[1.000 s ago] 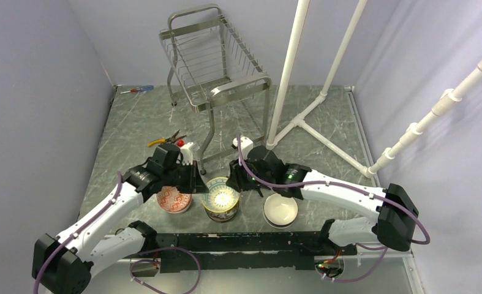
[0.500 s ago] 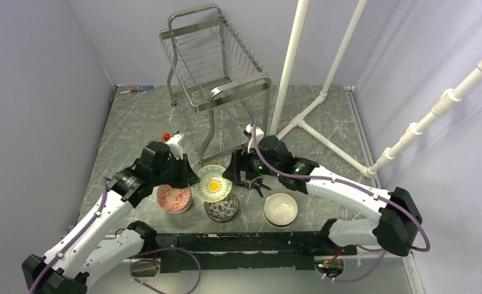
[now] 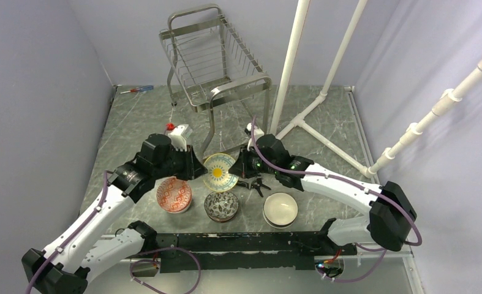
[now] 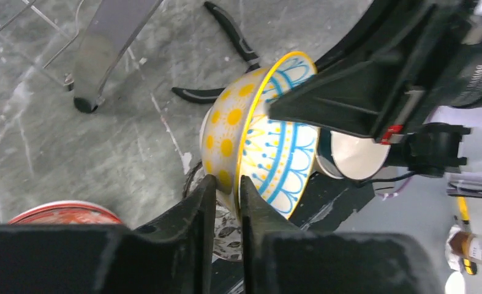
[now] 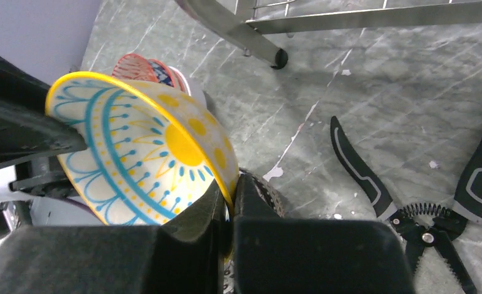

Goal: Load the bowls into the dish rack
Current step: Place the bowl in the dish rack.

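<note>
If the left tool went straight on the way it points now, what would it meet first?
The teal-and-yellow bowl, whose rim the left tool is releasing; right behind it, probably the right tool, clamped on the opposite rim. Depth there is unclear.

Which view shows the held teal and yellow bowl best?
Right wrist: the bowl is large and tilted, its patterned inside open to view, rim pinched by the right tool. Left wrist shows it partly hidden by the right tool, the left tool on its rim. Top external shows it small between both.
</note>
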### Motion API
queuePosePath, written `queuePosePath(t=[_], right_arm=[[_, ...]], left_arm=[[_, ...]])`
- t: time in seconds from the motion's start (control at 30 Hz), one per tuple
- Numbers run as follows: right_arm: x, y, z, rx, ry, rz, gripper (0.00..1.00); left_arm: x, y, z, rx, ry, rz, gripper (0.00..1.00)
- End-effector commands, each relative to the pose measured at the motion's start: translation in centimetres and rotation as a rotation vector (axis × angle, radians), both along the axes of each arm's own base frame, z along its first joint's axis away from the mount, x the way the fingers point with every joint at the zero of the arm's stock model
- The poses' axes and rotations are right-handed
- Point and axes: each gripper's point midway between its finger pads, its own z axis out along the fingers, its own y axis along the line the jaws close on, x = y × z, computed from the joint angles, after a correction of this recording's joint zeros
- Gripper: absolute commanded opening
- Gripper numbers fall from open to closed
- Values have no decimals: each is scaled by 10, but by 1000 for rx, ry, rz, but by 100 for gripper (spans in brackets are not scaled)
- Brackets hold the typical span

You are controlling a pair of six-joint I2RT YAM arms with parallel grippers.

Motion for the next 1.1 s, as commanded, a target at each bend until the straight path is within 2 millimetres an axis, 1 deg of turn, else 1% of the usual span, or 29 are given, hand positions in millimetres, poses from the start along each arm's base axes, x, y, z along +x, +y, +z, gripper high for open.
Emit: queuePosePath(t=[0.0,0.1,0.13,0.23,0.37,0.53,0.57,0.67,0.8,0.97,1.07], right_arm=[[-7,10,27,87,-66,58,0],[-3,4,24,80,-83,44,0],[-2,3,25,88,-94,44,0],[0,-3,26,103,-118,42,0],[1,-15,24,115,-138,31,0],[-3,-21,36,174,-171,57,0],[-5,-20,41,188,-182,66,0],[-10,-17,55,229,-202,103,0],[-14,-13,67,272,-213,129,0],[-10,-11,69,264,-212,121,0],[-9,-10,66,257,-205,121,0]], left_arm=[[14,-7,34,-63,-104,1,35],[11,-9,31,-86,-69,6,63],[10,-10,28,-98,-55,14,71],[7,-15,23,-154,-13,28,83],[-2,-24,20,-245,30,15,94],[-17,-45,33,-405,48,-94,95],[-20,-48,31,-429,64,-111,95],[-27,-58,32,-504,84,-180,95],[-29,-65,31,-550,98,-226,95],[-27,-69,29,-573,115,-226,94],[-25,-70,26,-567,126,-225,90]])
